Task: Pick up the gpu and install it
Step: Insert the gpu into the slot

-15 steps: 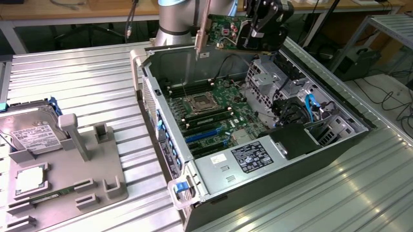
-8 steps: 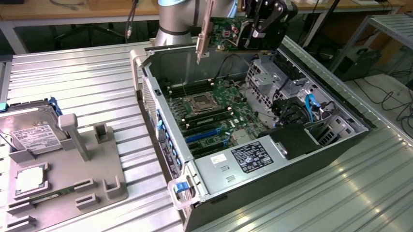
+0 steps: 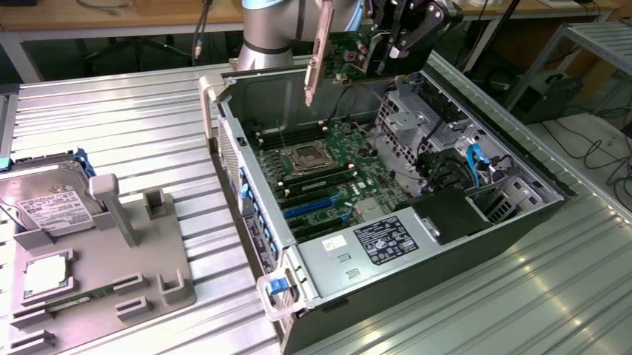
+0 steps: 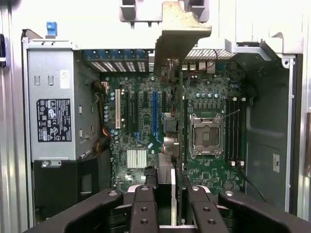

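The gpu (image 3: 348,58) hangs in the air above the far end of the open computer case (image 3: 513,222). It is a dark circuit card held on edge, and its pale metal bracket strip (image 3: 318,52) points down toward the motherboard (image 3: 331,174). My gripper (image 3: 403,33) is shut on the card's end away from the bracket. In the wrist view the gpu (image 4: 181,141) shows edge-on as a thin line between my black fingers (image 4: 144,211). Its bracket (image 4: 181,29) is at the far end, and the blue slot (image 4: 155,114) lies on the board below.
A grey fixture (image 3: 148,259) at the exterior view's left carries a silver hard drive (image 3: 47,208), a square chip (image 3: 44,275) and a slim green memory stick (image 3: 74,301). The case holds a labelled power supply (image 3: 387,240), a drive cage (image 3: 415,122) and blue cables (image 3: 476,166).
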Available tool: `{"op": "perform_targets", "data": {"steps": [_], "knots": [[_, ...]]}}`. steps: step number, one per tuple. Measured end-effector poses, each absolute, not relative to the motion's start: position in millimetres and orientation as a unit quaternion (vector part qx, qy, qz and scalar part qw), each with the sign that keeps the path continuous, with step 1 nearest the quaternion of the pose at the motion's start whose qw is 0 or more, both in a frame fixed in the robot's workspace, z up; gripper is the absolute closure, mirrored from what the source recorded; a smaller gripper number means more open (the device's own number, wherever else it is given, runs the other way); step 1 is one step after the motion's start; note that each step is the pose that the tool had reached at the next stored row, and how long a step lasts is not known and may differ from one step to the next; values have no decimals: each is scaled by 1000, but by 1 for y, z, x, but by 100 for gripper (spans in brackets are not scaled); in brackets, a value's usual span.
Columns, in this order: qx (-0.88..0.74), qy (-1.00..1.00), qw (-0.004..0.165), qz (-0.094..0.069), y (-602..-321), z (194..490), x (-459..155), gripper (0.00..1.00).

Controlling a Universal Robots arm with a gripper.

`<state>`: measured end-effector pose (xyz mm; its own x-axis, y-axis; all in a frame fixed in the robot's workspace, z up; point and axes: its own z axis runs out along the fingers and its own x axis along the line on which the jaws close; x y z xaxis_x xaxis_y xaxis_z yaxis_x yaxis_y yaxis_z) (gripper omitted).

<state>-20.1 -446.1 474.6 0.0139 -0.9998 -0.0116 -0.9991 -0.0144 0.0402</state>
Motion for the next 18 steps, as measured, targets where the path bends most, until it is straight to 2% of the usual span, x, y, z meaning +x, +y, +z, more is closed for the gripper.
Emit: {"op": "perform_targets", "data": {"steps": [18], "knots": [[787,-616,12,-17,-446,475,-20,72]]}}
